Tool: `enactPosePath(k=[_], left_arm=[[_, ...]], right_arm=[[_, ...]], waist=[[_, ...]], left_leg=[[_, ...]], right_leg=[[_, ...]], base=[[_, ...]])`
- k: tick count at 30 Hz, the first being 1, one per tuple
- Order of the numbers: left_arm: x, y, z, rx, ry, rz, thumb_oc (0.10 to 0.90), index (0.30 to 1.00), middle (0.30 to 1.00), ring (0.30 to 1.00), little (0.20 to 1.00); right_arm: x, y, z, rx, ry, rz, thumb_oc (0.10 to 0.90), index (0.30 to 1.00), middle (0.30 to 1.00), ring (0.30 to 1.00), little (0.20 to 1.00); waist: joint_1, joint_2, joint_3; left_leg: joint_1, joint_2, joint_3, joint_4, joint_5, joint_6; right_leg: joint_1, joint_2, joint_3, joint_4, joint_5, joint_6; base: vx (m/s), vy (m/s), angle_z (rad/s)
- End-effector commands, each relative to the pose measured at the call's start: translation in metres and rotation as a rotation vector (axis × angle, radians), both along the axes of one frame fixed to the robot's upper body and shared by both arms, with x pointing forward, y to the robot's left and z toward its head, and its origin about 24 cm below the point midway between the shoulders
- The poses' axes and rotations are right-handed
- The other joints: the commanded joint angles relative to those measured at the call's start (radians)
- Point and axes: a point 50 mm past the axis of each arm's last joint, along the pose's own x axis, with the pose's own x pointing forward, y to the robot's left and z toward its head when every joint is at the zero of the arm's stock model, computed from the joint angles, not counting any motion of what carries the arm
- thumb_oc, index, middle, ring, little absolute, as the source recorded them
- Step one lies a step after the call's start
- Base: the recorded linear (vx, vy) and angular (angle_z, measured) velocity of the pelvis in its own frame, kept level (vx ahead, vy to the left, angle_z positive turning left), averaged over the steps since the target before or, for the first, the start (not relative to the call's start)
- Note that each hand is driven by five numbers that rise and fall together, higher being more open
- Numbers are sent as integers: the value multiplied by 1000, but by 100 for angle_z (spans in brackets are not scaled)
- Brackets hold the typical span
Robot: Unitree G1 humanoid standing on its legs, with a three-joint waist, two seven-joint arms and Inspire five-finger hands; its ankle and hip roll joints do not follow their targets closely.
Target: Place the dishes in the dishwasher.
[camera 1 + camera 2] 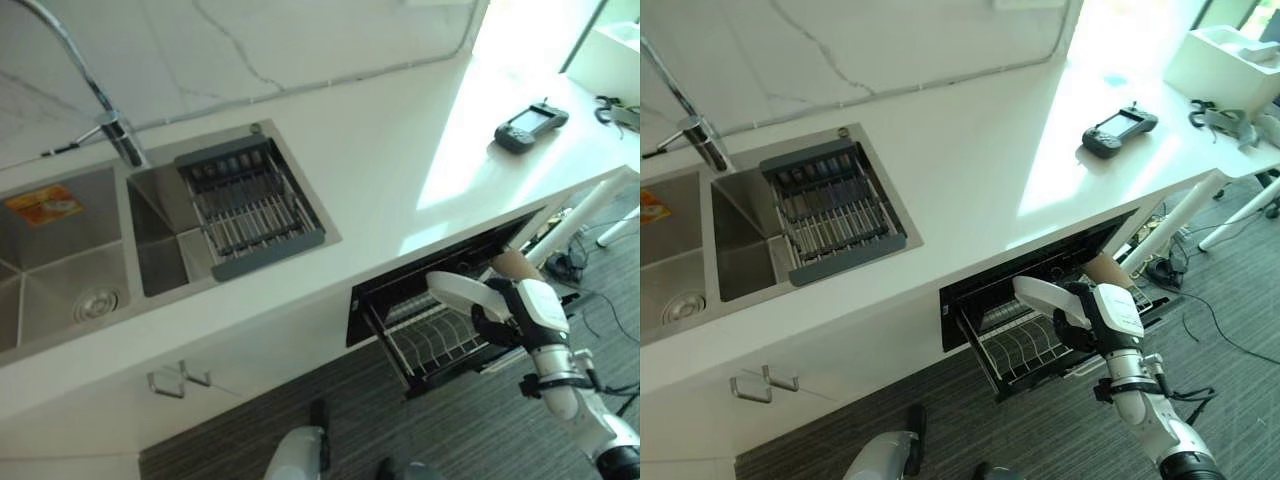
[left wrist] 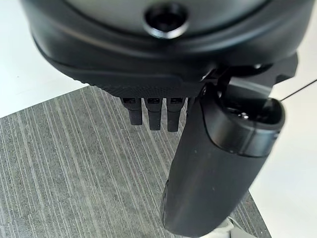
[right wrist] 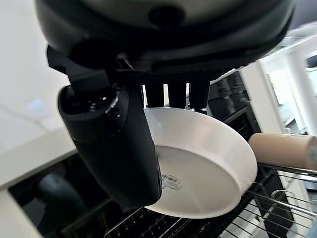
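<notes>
My right hand [image 1: 512, 316] is shut on a white plate [image 3: 208, 173], thumb [image 3: 119, 148] on its underside and fingers behind its rim. It holds the plate [image 1: 458, 291] tilted just above the wire rack [image 1: 430, 345] of the open dishwasher [image 1: 985, 290], which is pulled out from under the counter. A tan cylinder [image 3: 282, 148] lies in the rack's far corner, beside the plate. My left hand [image 2: 218, 163] hangs low over the striped grey floor, fingers relaxed and holding nothing.
A grey dish-drying rack [image 1: 250, 205] sits in the right basin of the steel sink [image 1: 60, 270], next to the faucet [image 1: 115, 135]. A black handheld controller [image 1: 530, 125] lies on the white counter [image 1: 400, 150]. A cupboard handle [image 1: 180, 380] sticks out below the sink.
</notes>
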Motion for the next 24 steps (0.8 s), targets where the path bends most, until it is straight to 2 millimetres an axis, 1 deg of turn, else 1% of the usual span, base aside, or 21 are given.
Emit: enactPosePath(k=[1,3,4,6,8,10,11,13,15,20,21,22,23,24], left_arm=[[2,9,4,33,10,-81,800,900,900,900,900],[18,14,8,29,-27,-102,800,900,900,900,900],[24,14,10,20,-48,-112,800,900,900,900,900],[32,15,13,12,-76,-133,800,900,900,900,900],[48,16,17,5,-131,-144,800,900,900,900,900],[58,16,20,1,-156,-146,800,900,900,900,900],[70,14,24,-6,-190,-151,800,900,900,900,900],[80,11,27,-21,-232,-152,800,900,900,900,900],[98,7,33,-34,-293,-171,800,900,900,900,900],[118,-1,41,-52,-358,-190,800,900,900,900,900],[125,-4,44,-58,-379,-184,800,900,900,900,900],[127,-5,44,-60,-383,-184,800,900,900,900,900],[129,-7,45,-64,-391,-185,800,900,900,900,900],[132,-10,45,-69,-395,-184,800,900,900,900,900]], right_arm=[[19,16,60,-77,-328,153,400,300,300,300,300],[31,21,78,-173,-380,194,400,300,300,300,300],[36,23,83,-187,-399,197,400,300,300,300,300],[42,23,92,-169,-439,179,400,300,300,300,300],[55,22,112,-109,-509,116,400,300,300,300,300],[61,20,122,-102,-540,99,400,300,300,300,300],[68,18,132,-104,-576,75,400,300,300,300,300],[74,15,142,-84,-597,33,400,300,300,300,300],[84,9,157,-44,-628,-38,400,300,300,300,300],[96,7,171,-30,-637,-117,400,300,300,300,300],[100,5,176,-21,-643,-154,400,300,300,300,300],[100,3,176,-8,-645,-173,400,300,300,300,300],[101,-5,176,84,-662,-256,400,300,300,300,300],[100,-10,175,136,-681,-322,400,300,300,300,300]], waist=[[-1,11,-40],[14,13,-8],[21,13,4],[30,11,23],[38,9,62],[40,12,81],[43,16,108],[47,19,134],[53,22,170],[59,33,214],[60,37,227],[60,38,230],[60,42,230],[58,48,230]], left_leg=[[44,23,-76,87,-275,-44],[12,19,-91,87,-262,-39],[2,16,-96,87,-259,-36],[-11,11,-103,87,-255,-32],[-39,8,-112,87,-246,-27],[-58,7,-115,87,-240,-25],[-82,5,-118,87,-232,-22],[-102,1,-120,87,-225,-19],[-138,-3,-123,87,-213,-14],[-179,-2,-125,87,-195,-9],[-193,0,-123,87,-189,-9],[-197,1,-122,87,-187,-9],[-212,2,-122,87,-182,-9],[-224,3,-120,87,-179,-10]], right_leg=[[-56,-16,-5,10,-43,11],[-84,-16,-6,10,-32,10],[-94,-15,-5,10,-28,10],[-108,-13,-3,10,-21,12],[-137,-8,6,10,-8,12],[-157,-4,12,10,-2,10],[-184,0,18,10,7,9],[-207,3,22,10,17,9],[-247,7,27,10,33,9],[-291,12,27,10,56,8],[-305,12,25,10,63,7],[-309,12,24,10,65,7],[-325,12,19,10,71,5],[-338,11,17,10,74,4]], base=[[-16,-22,5],[-116,-36,15],[-118,-37,15],[-38,-29,5],[-65,-10,4],[-102,24,2],[-96,36,3],[-75,38,1],[-75,45,-4],[-47,47,-6],[-37,54,-3],[-28,65,-4],[-10,63,-2],[-8,57,-1]])
